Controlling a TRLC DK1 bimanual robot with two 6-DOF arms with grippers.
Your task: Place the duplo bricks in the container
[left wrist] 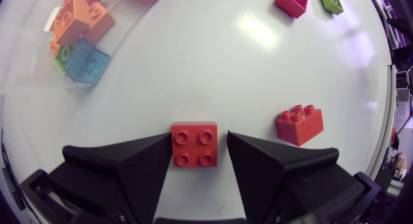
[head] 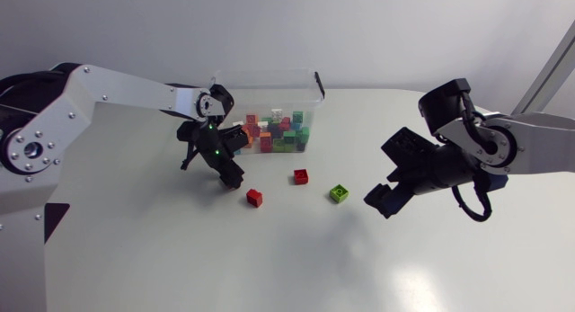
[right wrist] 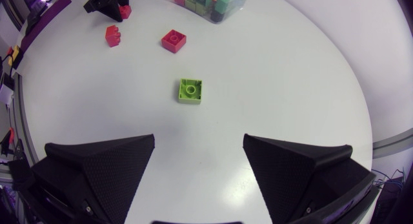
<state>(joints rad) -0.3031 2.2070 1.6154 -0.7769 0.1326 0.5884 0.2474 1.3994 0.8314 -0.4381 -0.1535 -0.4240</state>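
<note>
The red brick [left wrist: 194, 144], probably light, rigid, slick, is straddled by the left gripper [left wrist: 199, 139], fingers released; flat sides are preferred.

Brick [left wrist: 194, 144] between fingers [left wrist: 122, 171] — container [head: 266, 89] ahead

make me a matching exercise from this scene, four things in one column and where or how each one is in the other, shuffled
Things:
1. red four-stud brick
2. green brick
3. container
4. right gripper

Places or states:
a. holds many coloured bricks
b. between the fingers of the left gripper
c. open, nothing between its fingers
d. lying ahead of the right gripper

Pairs: 1-b, 2-d, 3-a, 4-c
</note>
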